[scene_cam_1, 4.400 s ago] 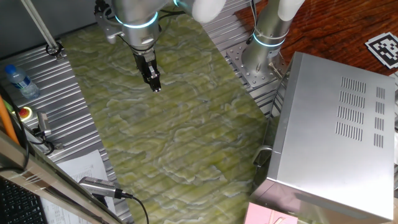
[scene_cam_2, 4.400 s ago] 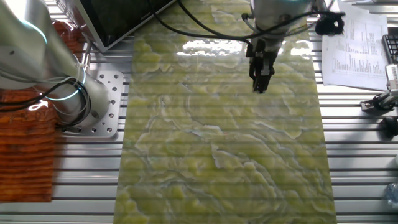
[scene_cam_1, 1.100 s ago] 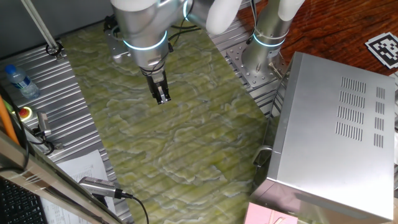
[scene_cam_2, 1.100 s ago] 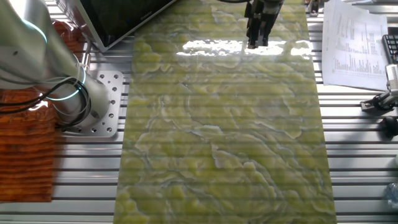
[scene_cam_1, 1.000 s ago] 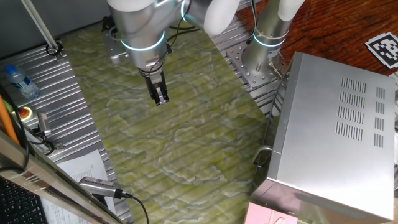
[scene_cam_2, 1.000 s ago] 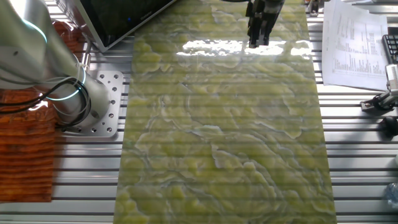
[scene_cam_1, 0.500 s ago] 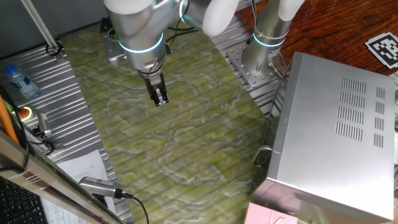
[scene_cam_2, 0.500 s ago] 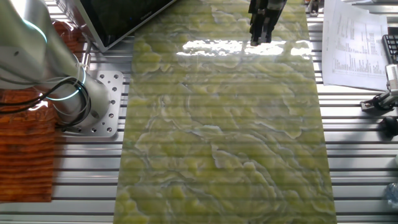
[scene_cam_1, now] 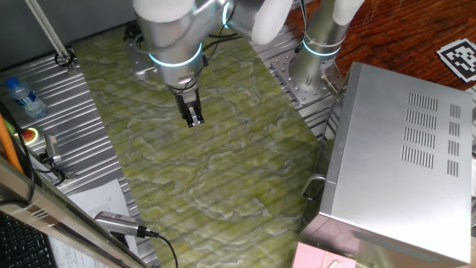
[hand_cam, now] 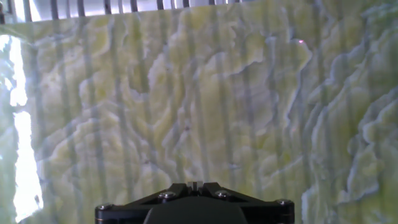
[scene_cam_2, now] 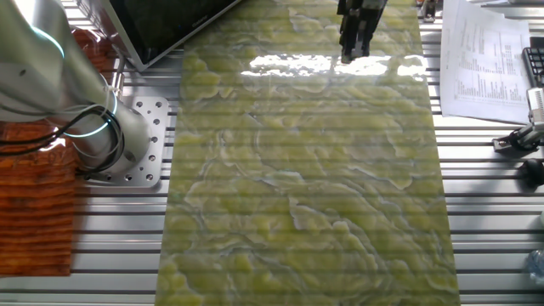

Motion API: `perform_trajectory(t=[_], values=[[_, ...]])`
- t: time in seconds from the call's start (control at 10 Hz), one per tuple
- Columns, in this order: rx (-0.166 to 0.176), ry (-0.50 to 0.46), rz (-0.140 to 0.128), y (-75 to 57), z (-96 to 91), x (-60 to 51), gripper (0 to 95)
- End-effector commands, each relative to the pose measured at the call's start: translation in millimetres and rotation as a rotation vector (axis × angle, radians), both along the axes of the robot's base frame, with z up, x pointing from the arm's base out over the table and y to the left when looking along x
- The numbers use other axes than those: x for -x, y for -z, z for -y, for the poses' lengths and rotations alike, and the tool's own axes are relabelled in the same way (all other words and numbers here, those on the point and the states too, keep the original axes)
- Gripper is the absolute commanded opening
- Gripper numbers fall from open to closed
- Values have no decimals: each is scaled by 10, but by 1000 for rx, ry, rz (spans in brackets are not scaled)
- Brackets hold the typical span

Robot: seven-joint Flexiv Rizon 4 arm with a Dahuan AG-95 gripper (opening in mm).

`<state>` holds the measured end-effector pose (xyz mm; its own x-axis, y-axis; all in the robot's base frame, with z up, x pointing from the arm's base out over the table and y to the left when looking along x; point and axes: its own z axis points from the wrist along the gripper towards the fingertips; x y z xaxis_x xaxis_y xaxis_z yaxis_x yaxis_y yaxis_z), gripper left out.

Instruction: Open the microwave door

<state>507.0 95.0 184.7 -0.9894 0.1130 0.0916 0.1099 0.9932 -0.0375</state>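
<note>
Filling the lower right of one fixed view, nearest the camera, the microwave (scene_cam_1: 401,160) shows its silver casing and rows of vent slots, with a pink box (scene_cam_1: 325,257) touching the bottom edge of the frame just below it. Its front faces the green marbled mat (scene_cam_1: 201,141) on the desk (scene_cam_1: 67,89); the microwave door (scene_cam_1: 321,167) is seen only edge-on along the casing's left side, lying flush and closed. Farther off, in the upper middle of that frame, the arm's gripper (scene_cam_1: 194,119) points down over the mat, well apart from the microwave. Its jaws look pressed together with nothing between them. At the far left a water bottle (scene_cam_1: 22,97) stands on the ribbed metal. From the other fixed view the gripper (scene_cam_2: 348,53) hangs at the top centre, and the door's dark glass (scene_cam_2: 166,21) fills the upper left corner.
</note>
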Motion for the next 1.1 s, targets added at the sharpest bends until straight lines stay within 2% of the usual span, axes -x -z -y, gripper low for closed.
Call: perform_trajectory(t=[0.1, 0.3, 0.4, 0.7, 0.8, 0.9, 1.0, 1.1], values=[[-60, 48, -63, -34, -62, 42, 0], [-73, 68, -61, -43, -198, 77, 0], [-73, 96, -59, -36, -327, 120, 0], [-74, 129, -63, -37, -555, 249, 0], [-72, 139, -60, -5, -621, 295, 0], [-71, 142, -57, -5, -621, 295, 0], [-67, 119, -44, -5, -621, 295, 0], [-66, 77, -9, -5, -621, 295, 0]])
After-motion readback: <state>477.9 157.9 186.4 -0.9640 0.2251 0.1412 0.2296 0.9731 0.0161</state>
